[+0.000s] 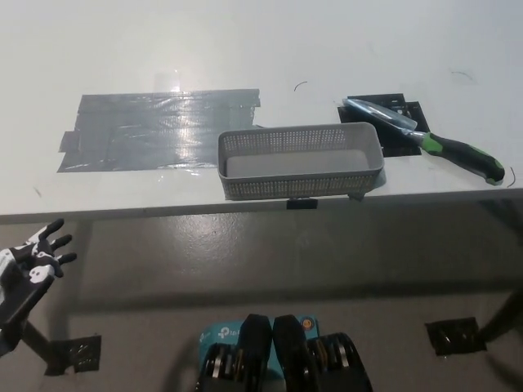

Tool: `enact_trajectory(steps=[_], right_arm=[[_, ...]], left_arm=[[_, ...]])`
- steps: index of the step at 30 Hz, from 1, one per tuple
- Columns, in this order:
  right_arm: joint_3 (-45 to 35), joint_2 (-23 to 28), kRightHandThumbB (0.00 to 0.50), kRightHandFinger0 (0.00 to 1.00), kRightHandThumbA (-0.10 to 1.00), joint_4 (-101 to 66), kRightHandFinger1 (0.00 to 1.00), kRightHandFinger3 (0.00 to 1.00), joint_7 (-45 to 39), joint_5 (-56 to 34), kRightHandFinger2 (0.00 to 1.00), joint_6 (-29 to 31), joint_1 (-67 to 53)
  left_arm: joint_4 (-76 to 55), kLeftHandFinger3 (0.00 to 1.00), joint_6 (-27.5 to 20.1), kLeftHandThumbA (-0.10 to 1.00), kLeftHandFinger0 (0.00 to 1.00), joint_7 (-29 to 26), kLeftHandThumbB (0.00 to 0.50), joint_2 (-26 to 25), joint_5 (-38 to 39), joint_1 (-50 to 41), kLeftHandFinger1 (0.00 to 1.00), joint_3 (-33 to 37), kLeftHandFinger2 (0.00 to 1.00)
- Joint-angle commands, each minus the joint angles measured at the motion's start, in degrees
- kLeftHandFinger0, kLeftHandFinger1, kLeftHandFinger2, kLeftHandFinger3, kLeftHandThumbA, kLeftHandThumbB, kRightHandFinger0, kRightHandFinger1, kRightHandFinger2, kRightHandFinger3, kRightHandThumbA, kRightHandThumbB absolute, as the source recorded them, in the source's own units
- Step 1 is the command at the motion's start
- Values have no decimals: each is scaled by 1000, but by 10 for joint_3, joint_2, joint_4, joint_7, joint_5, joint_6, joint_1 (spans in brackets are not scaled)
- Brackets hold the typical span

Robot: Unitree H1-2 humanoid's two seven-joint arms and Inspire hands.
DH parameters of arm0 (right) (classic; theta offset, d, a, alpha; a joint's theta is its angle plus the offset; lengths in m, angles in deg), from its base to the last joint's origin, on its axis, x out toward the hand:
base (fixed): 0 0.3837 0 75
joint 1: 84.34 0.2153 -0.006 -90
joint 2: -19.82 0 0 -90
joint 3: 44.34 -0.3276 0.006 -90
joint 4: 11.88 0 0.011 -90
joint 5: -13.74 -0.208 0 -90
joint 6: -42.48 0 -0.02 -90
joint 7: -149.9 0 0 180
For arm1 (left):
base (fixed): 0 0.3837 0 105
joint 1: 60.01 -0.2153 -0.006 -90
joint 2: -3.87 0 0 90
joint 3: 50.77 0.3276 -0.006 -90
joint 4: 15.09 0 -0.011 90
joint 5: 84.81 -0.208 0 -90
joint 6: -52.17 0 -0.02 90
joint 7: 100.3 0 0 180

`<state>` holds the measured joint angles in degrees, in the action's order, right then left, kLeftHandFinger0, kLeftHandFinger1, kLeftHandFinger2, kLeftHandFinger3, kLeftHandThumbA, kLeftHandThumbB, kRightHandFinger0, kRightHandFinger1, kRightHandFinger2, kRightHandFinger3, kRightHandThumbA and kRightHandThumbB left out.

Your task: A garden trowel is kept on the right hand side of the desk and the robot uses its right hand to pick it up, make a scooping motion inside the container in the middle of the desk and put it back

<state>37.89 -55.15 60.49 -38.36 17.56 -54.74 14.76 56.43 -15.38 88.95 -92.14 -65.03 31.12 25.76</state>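
The garden trowel has a shiny metal blade and a black and green handle. It lies flat on the right side of the white surface, with its blade on a patch of black tape and its handle pointing to the right edge. It sits just beside the grey container with little holes in its walls. The white left hand hangs low at the left, below the surface edge and well apart from the trowel, its fingers spread wide and holding nothing. A big patch of grey tape lies left of the container.
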Motion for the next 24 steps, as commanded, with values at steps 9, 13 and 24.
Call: enact_trajectory(steps=[9, 13, 24], right_arm=[[79, 82, 500, 1000, 1000, -7, 1000, 1000, -41, 148, 1000, -119, 223], [141, 107, 500, 1000, 1000, 47, 1000, 1000, -102, 168, 1000, -151, 281], [261, 100, 500, 1000, 1000, 254, 1000, 1000, -194, 176, 1000, -162, 408]], left_arm=[[-11, 1000, -2, 309, 834, 12, 48, -6, 12, 13, 866, -1, 1000], [-6, 1000, -6, 284, 841, 14, 38, 2, 10, 14, 862, 6, 994], [-1, 1000, -7, 311, 792, 19, 44, 4, 9, 18, 824, 8, 963]])
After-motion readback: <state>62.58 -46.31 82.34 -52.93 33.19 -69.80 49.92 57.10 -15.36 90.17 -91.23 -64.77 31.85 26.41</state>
